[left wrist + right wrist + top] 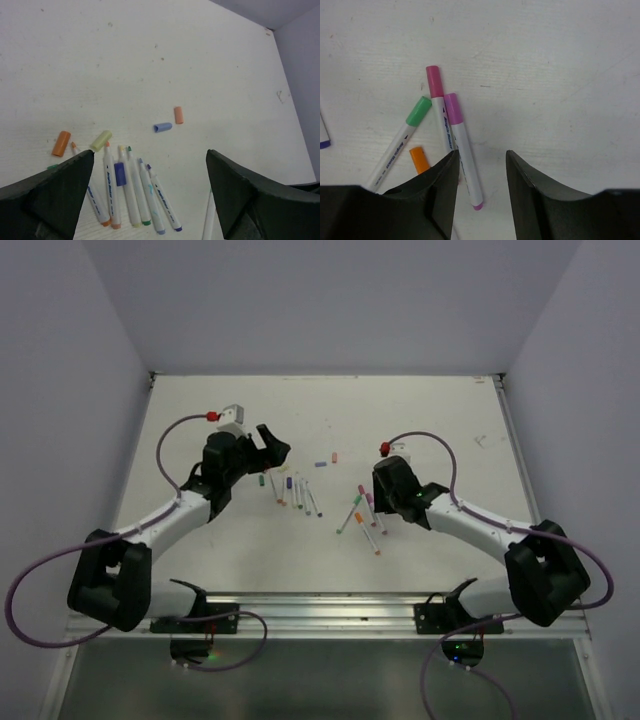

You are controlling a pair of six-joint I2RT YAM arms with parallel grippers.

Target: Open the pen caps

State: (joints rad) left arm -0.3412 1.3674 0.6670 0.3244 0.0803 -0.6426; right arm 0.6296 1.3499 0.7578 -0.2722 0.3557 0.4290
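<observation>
My left arm has its elbow out near the left edge and its forearm angled in toward the middle. The left hand (pixel 274 446) hangs above a row of uncapped pens (pixel 131 195). Its fingers (pixel 55 190) stand wide apart at the two sides of the wrist view, and it grips and touches nothing. Loose on the surface (pixel 400 410) beyond it lie an orange cap (pixel 61 143) and a yellow-green cap (pixel 101 140). A blue cap (pixel 163 127) and a second orange cap (pixel 178 115) sit close together further out. A dark blue cap (pixel 120 174) rests across the pen barrels. Something green peeks out at the left finger's edge; I cannot tell what it is. My right arm folds in from the right, with the right hand (pixel 482 155) tipped down over pens that are still closed. I can see a pink cap (pixel 433 81), a purple cap (pixel 452 107) and a green cap (pixel 418 110). A further orange piece (pixel 419 160) is half hidden by a finger. That hand is partly open, with the purple-capped pen showing in the gap, just beside one finger.
</observation>
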